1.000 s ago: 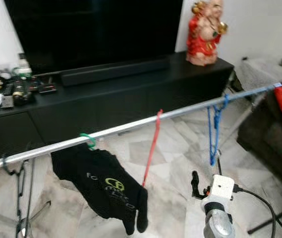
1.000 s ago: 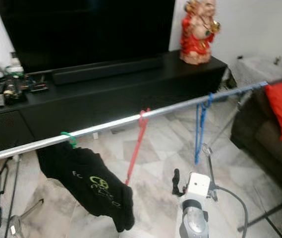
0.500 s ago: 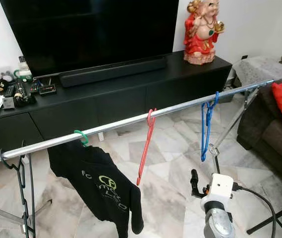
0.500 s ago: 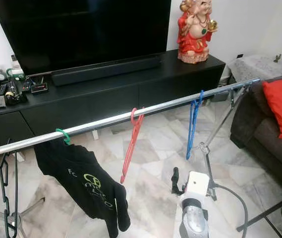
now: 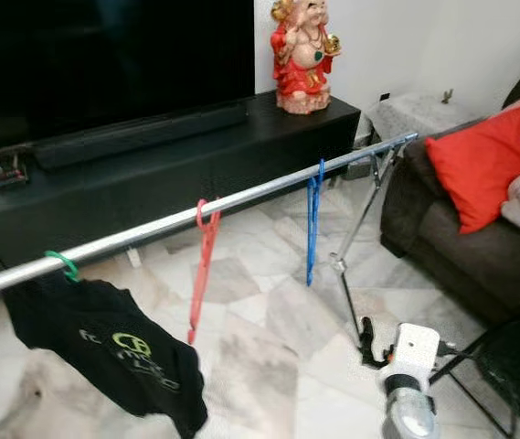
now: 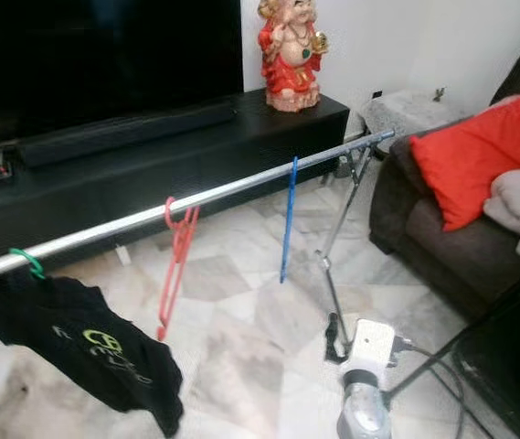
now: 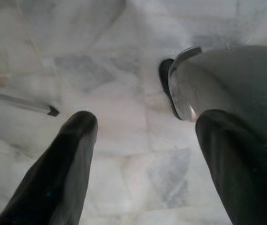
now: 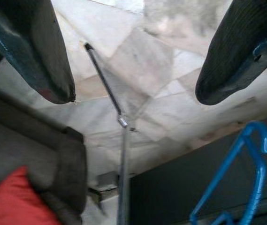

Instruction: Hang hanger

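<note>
A silver rail (image 5: pixel 241 203) runs across the room from low left to upper right. On it hang a blue hanger (image 5: pixel 313 219), a red hanger (image 5: pixel 202 274) and a green hook (image 5: pixel 62 265) that carries a black T-shirt (image 5: pixel 104 352). My right gripper (image 5: pixel 367 340) is held low, below and to the right of the blue hanger. In the right wrist view the gripper (image 8: pixel 133 93) is open and holds nothing, with the blue hanger (image 8: pixel 239 176) ahead of it. My left gripper (image 7: pixel 147 122) is open over the marble floor.
A black TV cabinet (image 5: pixel 150 174) with a red figurine (image 5: pixel 303 55) stands behind the rail. A dark sofa (image 5: pixel 451 247) with a red cushion (image 5: pixel 488 160) is at the right. The rack's leg (image 5: pixel 349 274) and a cable stand near my right arm.
The camera has swung to the right, so the rail and cabinet sit further left and the sofa shows more. The hangers keep their places on the rail. My right arm stays low.
</note>
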{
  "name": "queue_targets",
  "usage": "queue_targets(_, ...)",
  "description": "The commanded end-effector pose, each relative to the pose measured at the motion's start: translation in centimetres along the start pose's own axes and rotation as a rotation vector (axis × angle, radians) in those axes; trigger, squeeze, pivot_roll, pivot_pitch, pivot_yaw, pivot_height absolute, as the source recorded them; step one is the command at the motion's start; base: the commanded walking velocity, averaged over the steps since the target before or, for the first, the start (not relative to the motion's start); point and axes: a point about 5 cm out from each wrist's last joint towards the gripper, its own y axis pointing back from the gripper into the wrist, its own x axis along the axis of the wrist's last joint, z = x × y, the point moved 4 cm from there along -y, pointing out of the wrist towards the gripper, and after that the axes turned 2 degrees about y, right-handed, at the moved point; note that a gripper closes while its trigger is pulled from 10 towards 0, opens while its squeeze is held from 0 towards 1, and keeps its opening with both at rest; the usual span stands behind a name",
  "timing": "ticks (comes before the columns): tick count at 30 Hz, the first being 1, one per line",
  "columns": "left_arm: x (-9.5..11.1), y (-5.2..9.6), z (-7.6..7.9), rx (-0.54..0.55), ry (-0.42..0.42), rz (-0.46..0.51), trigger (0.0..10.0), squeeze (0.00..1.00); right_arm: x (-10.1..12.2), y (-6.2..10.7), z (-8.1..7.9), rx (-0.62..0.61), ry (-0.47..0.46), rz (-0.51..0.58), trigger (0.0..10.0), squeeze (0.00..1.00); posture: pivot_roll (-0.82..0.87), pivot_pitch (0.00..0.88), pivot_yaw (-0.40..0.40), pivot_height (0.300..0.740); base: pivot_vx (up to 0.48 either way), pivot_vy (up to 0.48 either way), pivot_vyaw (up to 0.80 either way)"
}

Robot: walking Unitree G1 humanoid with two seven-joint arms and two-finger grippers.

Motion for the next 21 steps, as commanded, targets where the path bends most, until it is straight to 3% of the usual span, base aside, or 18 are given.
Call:
queue_targets(1, -0.87, 0.0, 1.31, -0.045, -0.015, -0.027, 10.0, 0.0, 0.44, -0.14, 0.51, -0.012, 0.008, 0.017, 10.0, 0.0, 0.06, 0.053, 0.011, 0.74, 0.0, -0.48, 0.0)
queue_targets(16, -0.86, 0.01, 1.26, -0.043, -0.016, -0.024, 10.0, 0.0, 0.12, -0.16, 0.82, -0.031, 0.005, 0.001, 10.0, 0.0, 0.06, 0.048, 0.012, 0.74, 0.0, -0.468, 0.0)
queue_targets(21, -1.02, 0.02, 1.23, -0.04, -0.008, -0.033, 10.0, 0.0, -0.32, -0.11, 0.96, -0.037, 0.001, -0.023, 10.0, 0.0, 0.06, 0.055, 0.01, 0.74, 0.0, -0.064, -0.31)
